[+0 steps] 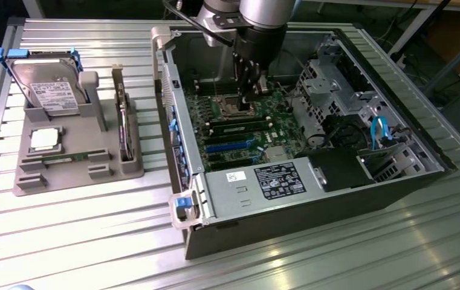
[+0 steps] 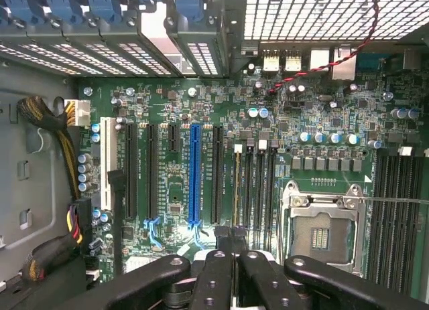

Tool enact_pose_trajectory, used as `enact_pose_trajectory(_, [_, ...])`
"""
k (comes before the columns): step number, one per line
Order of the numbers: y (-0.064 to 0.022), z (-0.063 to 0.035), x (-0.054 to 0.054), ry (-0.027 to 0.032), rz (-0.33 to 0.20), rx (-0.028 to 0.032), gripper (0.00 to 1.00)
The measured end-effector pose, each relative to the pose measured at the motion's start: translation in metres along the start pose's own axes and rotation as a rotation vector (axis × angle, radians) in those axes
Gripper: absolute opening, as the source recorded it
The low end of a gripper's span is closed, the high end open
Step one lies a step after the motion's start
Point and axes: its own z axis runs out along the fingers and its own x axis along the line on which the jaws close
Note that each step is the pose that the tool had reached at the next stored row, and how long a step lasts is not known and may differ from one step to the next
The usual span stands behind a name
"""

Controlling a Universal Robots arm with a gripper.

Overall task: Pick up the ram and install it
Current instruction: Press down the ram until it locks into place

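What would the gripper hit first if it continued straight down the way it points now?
Most likely the motherboard, at the memory slots beside the processor socket. The gripper points down into the open case just above them; how close it is cannot be judged.

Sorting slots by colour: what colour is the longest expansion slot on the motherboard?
Blue; the long plastic expansion slot shows best in the wrist view.
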Motion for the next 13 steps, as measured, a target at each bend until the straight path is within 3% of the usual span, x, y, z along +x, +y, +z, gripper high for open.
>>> enact_pose_trajectory(2, [-0.0001, -0.0001, 0.0000, -0.0009, 0.000, -0.0002, 0.11])
enact_pose_trajectory(4, [-0.0001, 0.0001, 0.0000, -0.0018, 0.045, -0.0044, 0.11])
enact_pose_trajectory(13, [0.0000, 0.0009, 0.0000, 0.0043, 0.375, -0.0354, 0.11])
